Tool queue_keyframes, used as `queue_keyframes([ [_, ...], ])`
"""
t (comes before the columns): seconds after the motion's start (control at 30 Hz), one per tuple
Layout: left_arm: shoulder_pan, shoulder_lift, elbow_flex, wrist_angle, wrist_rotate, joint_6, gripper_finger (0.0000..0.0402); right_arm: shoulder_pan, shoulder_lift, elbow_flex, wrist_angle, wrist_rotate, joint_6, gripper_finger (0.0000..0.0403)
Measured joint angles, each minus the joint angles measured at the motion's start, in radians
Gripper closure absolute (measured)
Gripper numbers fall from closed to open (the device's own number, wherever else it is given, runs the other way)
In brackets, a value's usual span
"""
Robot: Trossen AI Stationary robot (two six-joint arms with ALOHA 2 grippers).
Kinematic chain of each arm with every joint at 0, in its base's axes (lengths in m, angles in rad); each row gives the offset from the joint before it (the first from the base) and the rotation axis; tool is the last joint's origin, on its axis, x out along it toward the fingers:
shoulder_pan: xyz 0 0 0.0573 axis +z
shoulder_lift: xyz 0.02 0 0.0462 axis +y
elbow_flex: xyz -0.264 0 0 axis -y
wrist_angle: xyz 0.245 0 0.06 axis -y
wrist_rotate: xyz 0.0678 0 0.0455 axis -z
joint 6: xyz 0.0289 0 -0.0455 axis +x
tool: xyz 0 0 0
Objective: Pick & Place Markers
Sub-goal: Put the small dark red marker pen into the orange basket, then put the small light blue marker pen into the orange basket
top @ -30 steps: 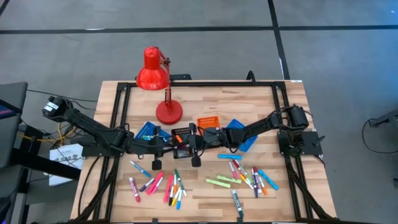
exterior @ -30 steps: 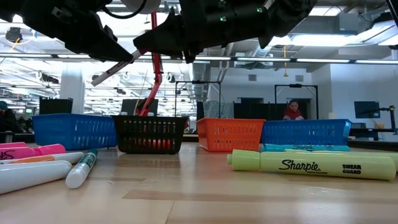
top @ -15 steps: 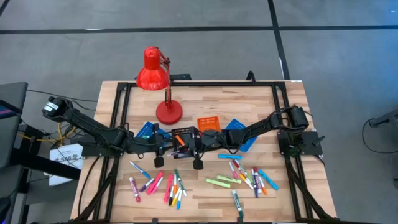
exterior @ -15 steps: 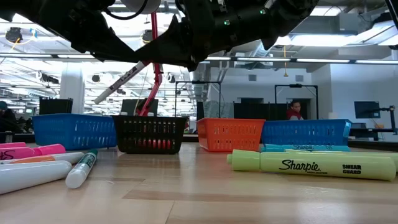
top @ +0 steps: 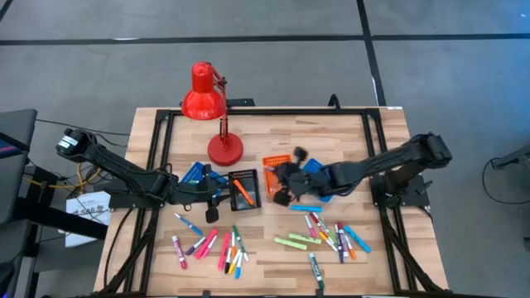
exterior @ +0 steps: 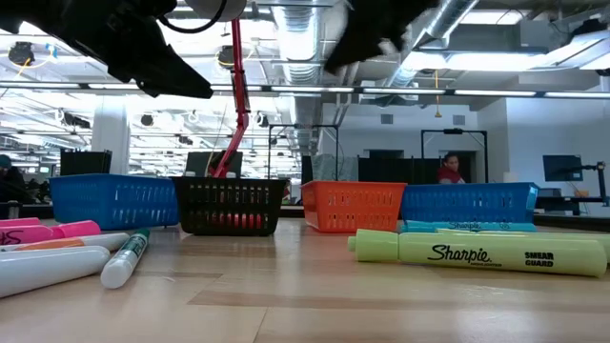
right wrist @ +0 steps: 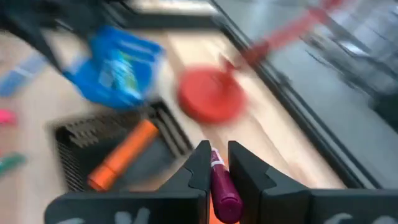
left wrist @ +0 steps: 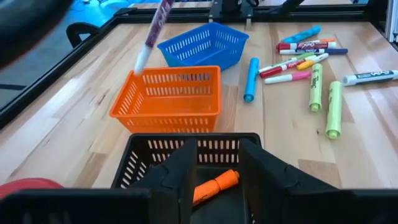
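Note:
My right gripper [top: 286, 176] hovers by the orange tray [top: 277, 162], shut on a pink-and-white marker [right wrist: 222, 190]. In the left wrist view this marker [left wrist: 154, 28] hangs tilted over the orange tray's rim [left wrist: 168, 115]. My left gripper [top: 217, 195] is open at the left side of the black tray [top: 246, 176]. An orange marker [left wrist: 214, 185] lies flat on that tray's floor, also seen from above [top: 243, 193]. Many loose markers [top: 224, 248] lie on the table's near part. My right gripper pinches the marker between its two fingers [right wrist: 200, 163], and the pink end [right wrist: 225, 198] sticks back behind the fingertips. The fingers slant down from the table's right side. The marker is lifted clear and hangs tilted, its white tip [left wrist: 140, 62] lowest.
A red desk lamp [top: 207, 99] stands at the far left of the trays. Blue trays sit left [top: 195, 174] and right [top: 325, 180] of the black and orange ones. A second group of markers [top: 331, 236] lies at the near right. A black frame borders the table.
My right gripper has gone from above the black tray toward the table's right and a little far, to the orange tray, carrying the marker with it. The orange marker in the black tray stays where it was.

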Motion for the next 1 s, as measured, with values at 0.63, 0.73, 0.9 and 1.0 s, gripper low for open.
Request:
queue_keyframes([
  [0.63, 0.0, 0.0, -0.001, 0.005, 0.002, 0.0, 0.0286, -0.15, 0.156, -0.01, -0.228, -0.195, 0.248, 0.0345],
  [0.73, 0.0, 0.0, -0.001, 0.005, 0.002, 0.0, 0.0285, -0.153, 0.149, -0.01, -0.228, -0.202, 0.248, 0.033],
  [0.9, 0.0, 0.0, -0.001, 0.005, 0.002, 0.0, 0.0286, -0.135, 0.145, -0.01, -0.213, -0.206, 0.246, 0.0291],
  [1.0, 0.0, 0.0, -0.001, 0.005, 0.002, -0.002, 0.0285, -0.125, 0.145, -0.01, -0.212, -0.204, 0.246, 0.0258],
])
